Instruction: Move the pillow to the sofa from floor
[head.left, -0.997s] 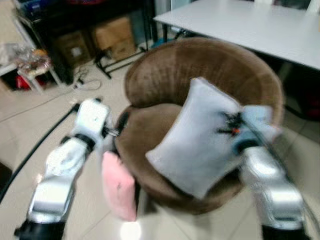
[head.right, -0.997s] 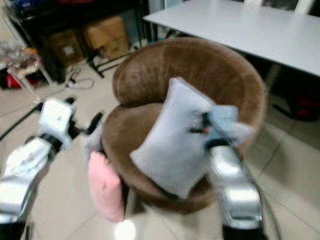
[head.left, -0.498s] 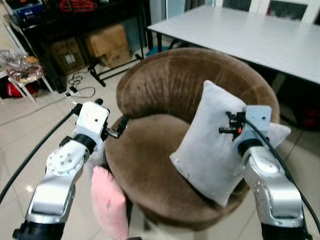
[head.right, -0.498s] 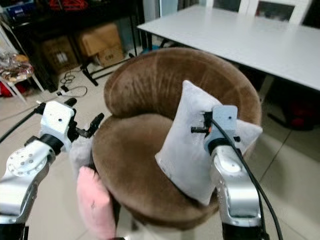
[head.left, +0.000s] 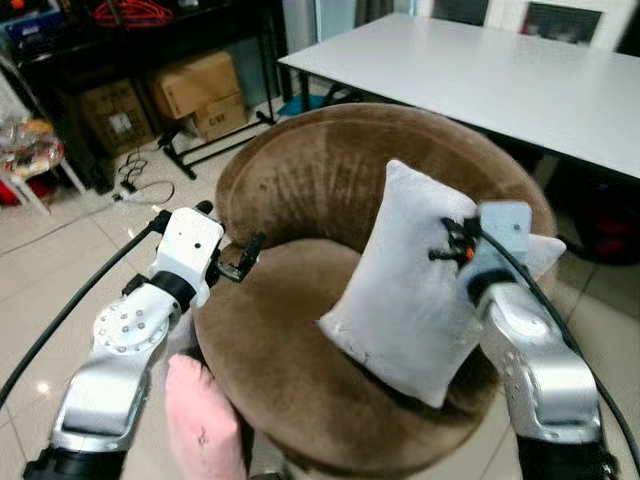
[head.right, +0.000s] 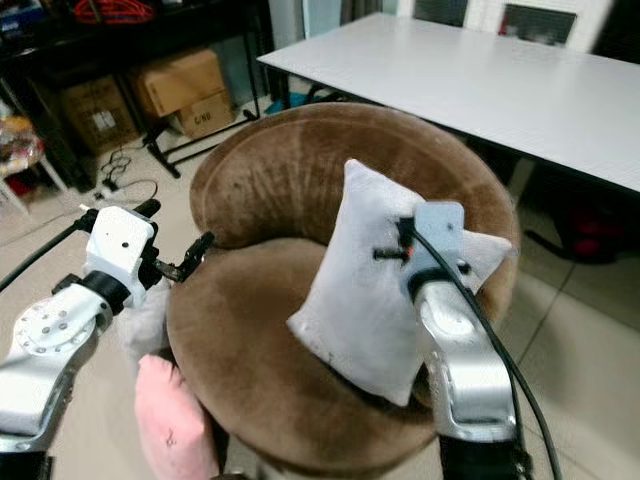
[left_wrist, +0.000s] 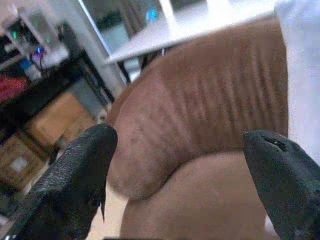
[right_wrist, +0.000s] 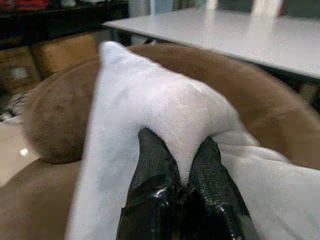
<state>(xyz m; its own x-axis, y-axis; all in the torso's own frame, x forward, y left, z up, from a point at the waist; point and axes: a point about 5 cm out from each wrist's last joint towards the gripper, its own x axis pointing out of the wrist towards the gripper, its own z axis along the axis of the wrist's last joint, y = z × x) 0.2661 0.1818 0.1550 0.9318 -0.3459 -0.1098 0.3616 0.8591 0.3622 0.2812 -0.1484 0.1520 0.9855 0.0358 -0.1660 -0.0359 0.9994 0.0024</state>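
Note:
A white pillow (head.left: 400, 290) stands tilted over the seat of the round brown sofa chair (head.left: 320, 180), its lower corner near the seat's front right. My right gripper (head.left: 445, 250) is shut on a pinch of the white pillow (right_wrist: 150, 105), its fingers (right_wrist: 155, 165) pressed together on the fabric. Open and holding nothing, my left gripper (head.left: 245, 258) hovers by the chair's left edge, its fingers (left_wrist: 75, 175) spread wide before the brown backrest (left_wrist: 210, 100). A pink pillow (head.left: 200, 425) leans on the floor against the chair's front left.
A white table (head.left: 480, 70) stands close behind the chair. Cardboard boxes (head.left: 195, 90) sit under a dark shelf at the back left, with cables (head.left: 140, 185) on the tiled floor. A black cable (head.left: 60, 320) runs along my left arm.
The camera has shifted. The white pillow in my right gripper has moved a little toward the backrest, further over the seat. My left gripper has edged closer to the chair's rim.

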